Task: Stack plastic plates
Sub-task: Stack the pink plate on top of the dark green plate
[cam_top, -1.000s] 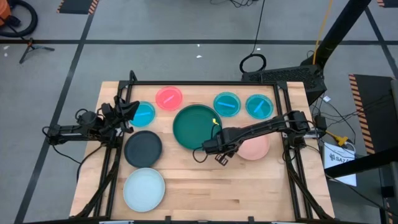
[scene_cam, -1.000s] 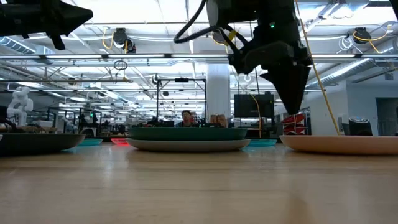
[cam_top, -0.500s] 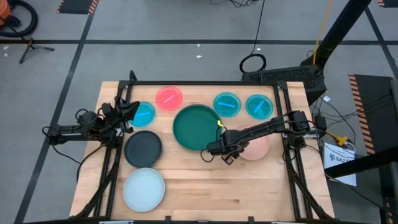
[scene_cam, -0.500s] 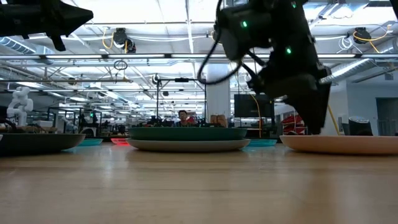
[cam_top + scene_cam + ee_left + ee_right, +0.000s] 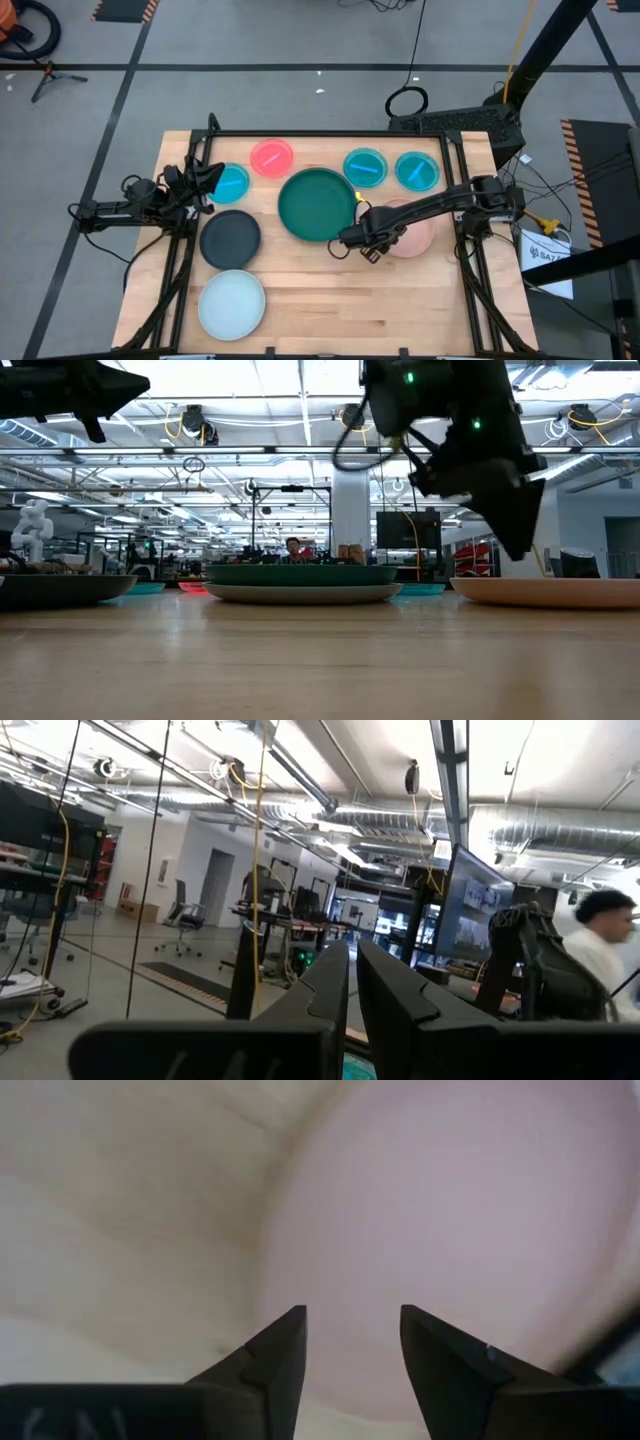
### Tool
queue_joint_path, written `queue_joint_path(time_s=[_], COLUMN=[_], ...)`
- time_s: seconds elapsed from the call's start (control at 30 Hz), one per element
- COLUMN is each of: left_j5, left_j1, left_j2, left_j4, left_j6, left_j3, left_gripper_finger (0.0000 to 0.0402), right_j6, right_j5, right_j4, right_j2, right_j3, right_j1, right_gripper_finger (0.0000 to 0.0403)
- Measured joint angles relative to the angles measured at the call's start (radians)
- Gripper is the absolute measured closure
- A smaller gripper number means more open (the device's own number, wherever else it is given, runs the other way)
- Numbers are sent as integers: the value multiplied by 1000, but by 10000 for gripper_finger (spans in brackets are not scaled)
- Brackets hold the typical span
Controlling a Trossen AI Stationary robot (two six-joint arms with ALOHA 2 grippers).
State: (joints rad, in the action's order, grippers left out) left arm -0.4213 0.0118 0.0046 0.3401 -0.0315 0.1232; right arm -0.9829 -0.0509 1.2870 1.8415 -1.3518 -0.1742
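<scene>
The dark green plate sits near the middle of the worktop and serves as the landmark. In the low view it rests on top of a grey plate.

The right gripper hangs just off the green plate's right edge, over the near rim of the salmon-pink plate, its jaws released and empty. The right wrist view shows that pink surface between the two fingers.

Behind the green plate lie the pink-red plate and two bright blue plates. To its left are a third bright blue plate, the black plate and, farther forward, the pale blue plate.

The left gripper waits beside that third blue plate, jaws nearly clenched on nothing.
</scene>
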Motion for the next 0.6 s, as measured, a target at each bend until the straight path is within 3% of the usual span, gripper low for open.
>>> queue_joint_path(time_s=[0.2, 0.6], left_j5=[0, 0], left_j1=[0, 0], left_j2=[0, 0], left_j4=[-1, -3], left_j6=[0, 0], left_j3=[0, 0], left_gripper_finger=[371, 371], right_j6=[-17, 10], right_j5=[2, -1], right_j4=[-163, -119], right_j2=[-4, 101], right_j3=[0, 0], right_j1=[-13, -4], right_gripper_finger=[245, 249])
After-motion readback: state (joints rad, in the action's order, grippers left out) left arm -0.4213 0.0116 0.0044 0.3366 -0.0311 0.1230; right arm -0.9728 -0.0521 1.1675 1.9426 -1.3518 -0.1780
